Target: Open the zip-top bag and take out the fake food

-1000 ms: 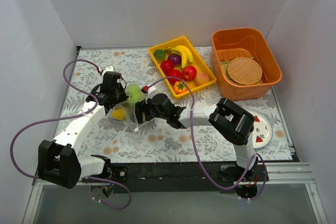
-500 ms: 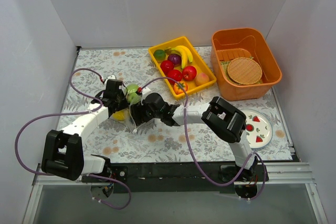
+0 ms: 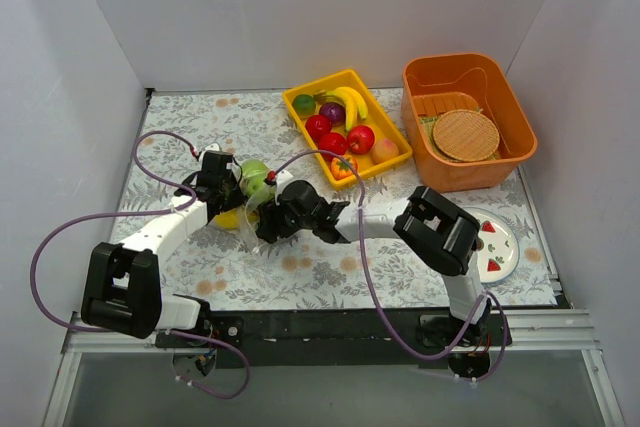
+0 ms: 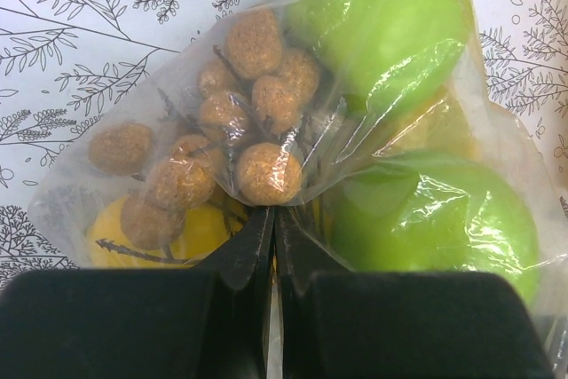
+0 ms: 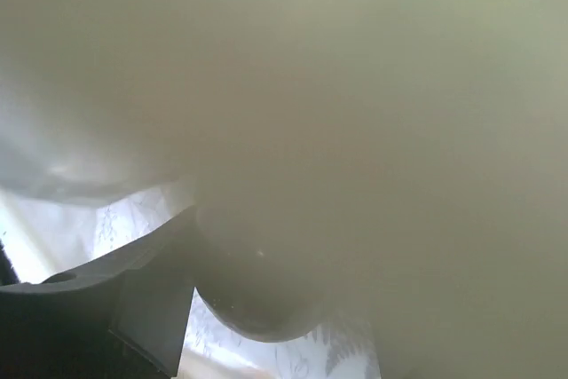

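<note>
- left gripper (image 4: 273,222) fingers closed tight, pinching the zip-top bag (image 4: 324,144)
- fake food (image 4: 382,24) inside the bag, on the floral table (image 3: 200,117)
- right gripper (image 3: 266,224) beside the bag; its wrist view is blurred, fingers mostly open

A yellow tray (image 3: 316,83) of toy fruits (image 3: 360,139) stands beside an orange basin (image 3: 470,175) holding a woven mat (image 3: 465,135); a white plate (image 3: 503,245) lies near the basin.
</note>
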### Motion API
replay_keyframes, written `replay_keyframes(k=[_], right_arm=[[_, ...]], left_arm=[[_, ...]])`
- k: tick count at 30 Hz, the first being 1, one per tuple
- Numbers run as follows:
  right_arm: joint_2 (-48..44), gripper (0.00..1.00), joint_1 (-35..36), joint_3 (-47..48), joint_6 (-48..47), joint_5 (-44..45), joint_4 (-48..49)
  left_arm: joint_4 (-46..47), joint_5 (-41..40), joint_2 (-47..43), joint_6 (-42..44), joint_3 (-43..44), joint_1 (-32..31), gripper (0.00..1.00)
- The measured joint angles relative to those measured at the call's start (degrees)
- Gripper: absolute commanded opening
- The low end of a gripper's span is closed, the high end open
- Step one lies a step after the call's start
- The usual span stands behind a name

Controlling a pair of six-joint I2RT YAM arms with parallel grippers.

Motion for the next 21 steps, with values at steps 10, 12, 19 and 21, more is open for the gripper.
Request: replay_keyframes(k=[10, 12, 19, 21], right_arm=[[-6.0, 0.38, 0.0, -0.1, 0.0, 0.1, -3.9], [-6.5, 0.38, 0.0, -0.1, 0.0, 0.2, -4.7], [-8.7, 0.34, 0.0, -0.5, -0.2, 0.5, -8.5], [-10.2, 0.34, 0.0, -0.9, -0.2, 0.6, -9.6]], left_arm=[[0.0, 0.9, 0.0, 0.0, 0.0, 0.5, 0.00], [0.0, 1.1, 0.0, 0.0, 0.0, 0.6, 0.00], [0.0, 1.9, 0.0, 0.1, 0.0, 0.7, 0.00], [0.0, 2.1, 0.0, 0.1, 0.0, 0.7, 0.00]])
